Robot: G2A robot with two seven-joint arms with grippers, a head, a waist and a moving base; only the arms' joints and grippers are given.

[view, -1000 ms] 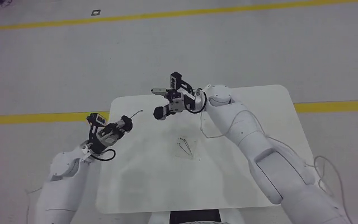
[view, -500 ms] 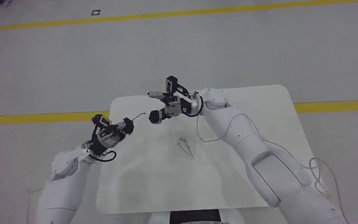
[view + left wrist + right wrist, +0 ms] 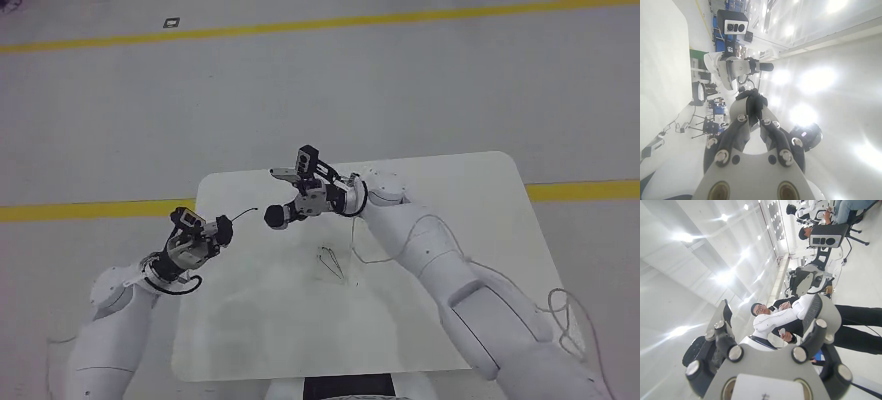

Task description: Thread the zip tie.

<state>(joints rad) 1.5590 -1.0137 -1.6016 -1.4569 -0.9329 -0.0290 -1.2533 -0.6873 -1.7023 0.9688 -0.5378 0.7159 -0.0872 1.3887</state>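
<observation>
Right tool nearer zip tie, over white table.

zip tie: head too small to tell | wiry item: unidentifiable

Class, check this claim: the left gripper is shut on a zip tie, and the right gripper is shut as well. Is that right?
Not quite. The left gripper is shut on the zip tie, but the right gripper is open and holds nothing; the right wrist view shows it.
</observation>
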